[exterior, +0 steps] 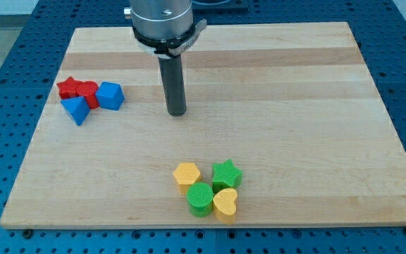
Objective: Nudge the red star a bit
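Observation:
The red star [67, 87] lies at the view's left on the wooden board [294, 106]. It touches a second red block [88, 91], whose shape I cannot make out. A blue cube [110, 96] sits right of that, and a blue triangular block [76, 109] sits just below the red ones. My tip [177, 113] rests on the board well to the right of this cluster, about a hand's width from the blue cube, touching no block.
A second cluster sits near the view's bottom centre: a yellow hexagon [186, 174], a green star [226, 173], a green cylinder [201, 198] and a yellow heart [225, 202]. The board's edges drop to a blue perforated table [5, 85].

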Controlling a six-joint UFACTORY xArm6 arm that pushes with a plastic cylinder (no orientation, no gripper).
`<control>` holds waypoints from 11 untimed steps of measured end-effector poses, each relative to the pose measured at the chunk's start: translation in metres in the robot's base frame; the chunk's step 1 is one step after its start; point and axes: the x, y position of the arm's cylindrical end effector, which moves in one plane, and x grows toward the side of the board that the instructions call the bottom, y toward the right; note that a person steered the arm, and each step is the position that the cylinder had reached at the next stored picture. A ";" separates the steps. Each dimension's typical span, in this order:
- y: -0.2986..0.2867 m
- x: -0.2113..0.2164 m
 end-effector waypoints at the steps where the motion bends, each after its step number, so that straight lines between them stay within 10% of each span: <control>1: 0.000 0.000; 2: -0.044 0.103; 3: -0.055 0.116; 6: -0.187 0.088; 11: -0.207 0.012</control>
